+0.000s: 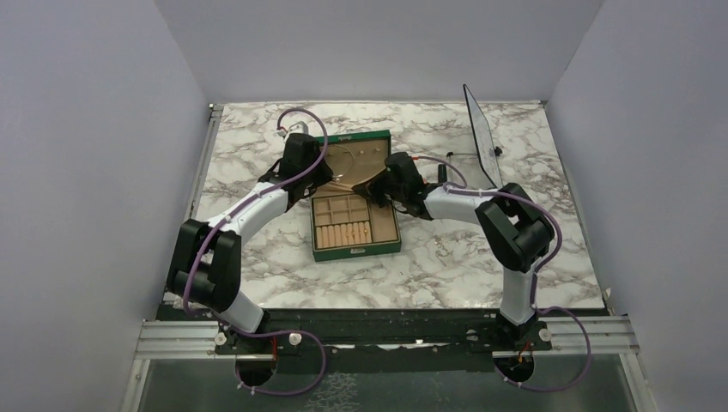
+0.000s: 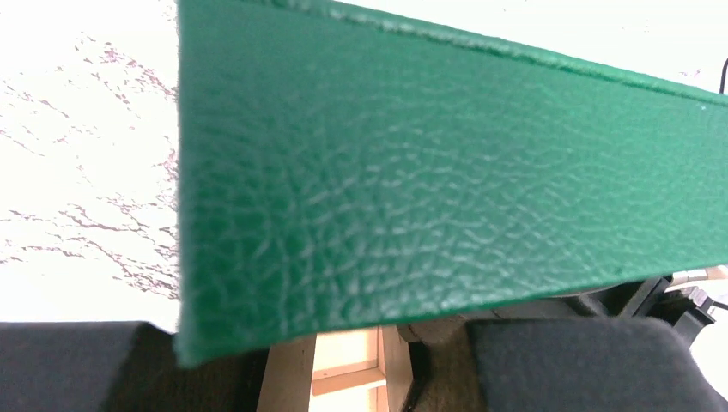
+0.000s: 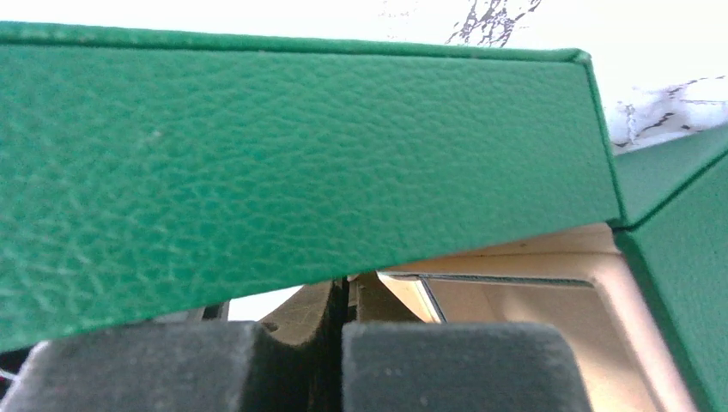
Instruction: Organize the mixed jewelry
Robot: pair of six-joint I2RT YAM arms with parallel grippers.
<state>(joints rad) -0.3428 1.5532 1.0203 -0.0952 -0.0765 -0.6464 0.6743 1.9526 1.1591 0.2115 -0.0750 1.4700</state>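
green box (image 1: 356,251) lid (image 1: 352,154) tilted. left end effector (image 2: 322,378) part open, right end effector (image 3: 343,360) closed — both at pocket inside lid. push evenly, slow — uneven lift likely twists hinge.

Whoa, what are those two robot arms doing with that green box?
Two robot arms are busy at an open green jewelry box on the marble table. Both grippers are at the pocket inside its opened lid. The left gripper has its fingers apart, and the right gripper is pinched shut. A round necklace shows in the lid.
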